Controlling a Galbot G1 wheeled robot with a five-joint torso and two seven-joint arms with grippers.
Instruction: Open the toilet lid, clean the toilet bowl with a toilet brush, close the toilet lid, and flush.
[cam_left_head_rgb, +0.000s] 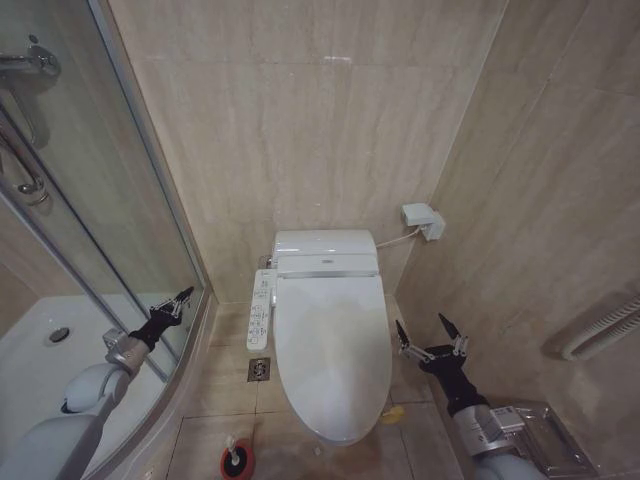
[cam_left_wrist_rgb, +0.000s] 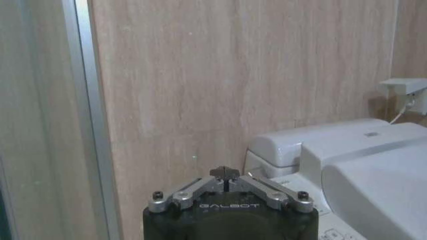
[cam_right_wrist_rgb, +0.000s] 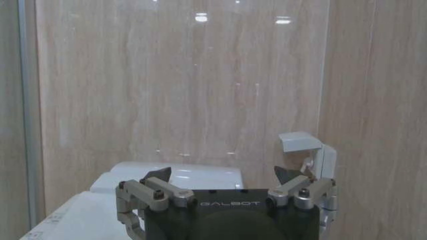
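While the toilet brush (cam_left_head_rgb: 233, 455) stands in its red cup (cam_left_head_rgb: 237, 464), left hand (cam_left_head_rgb: 181, 298) is closed empty, right hand (cam_left_head_rgb: 430, 338) spread empty.

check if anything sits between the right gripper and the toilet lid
Nothing visible does. The right gripper hangs open in the gap between the closed toilet lid and the side wall, with only bare floor tile between them. The yellow-green loop lies lower down by the lid's front edge.
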